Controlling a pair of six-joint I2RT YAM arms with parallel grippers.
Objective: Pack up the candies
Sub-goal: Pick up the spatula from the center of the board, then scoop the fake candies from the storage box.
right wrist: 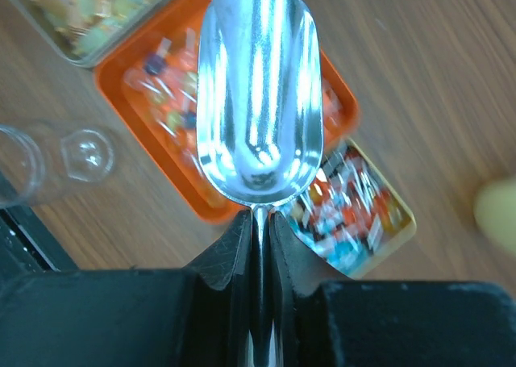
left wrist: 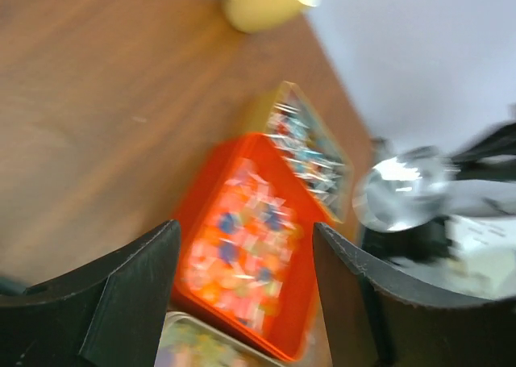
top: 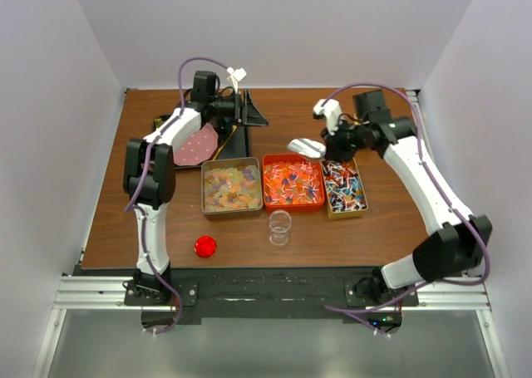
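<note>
The candies lie in three trays side by side: pastel pieces in a grey tray [top: 207,197], orange and pink ones in an orange tray [top: 293,205], and shiny wrapped ones [top: 343,185] in a yellow tray [right wrist: 403,222]. My right gripper [right wrist: 260,218] is shut on the handle of a metal scoop [right wrist: 258,93], which hangs empty above the orange tray [right wrist: 113,81] and the yellow one. My left gripper [left wrist: 246,278] is open and holds nothing. It hovers at the back left [top: 241,108] and looks toward the orange tray [left wrist: 193,222] and the scoop [left wrist: 399,193].
A clear plastic cup [top: 280,227] stands in front of the trays, also in the right wrist view [right wrist: 56,157]. A small red disc [top: 205,246] lies near the front left. A black tray [top: 249,116] and a pink plate [top: 195,145] sit at the back left.
</note>
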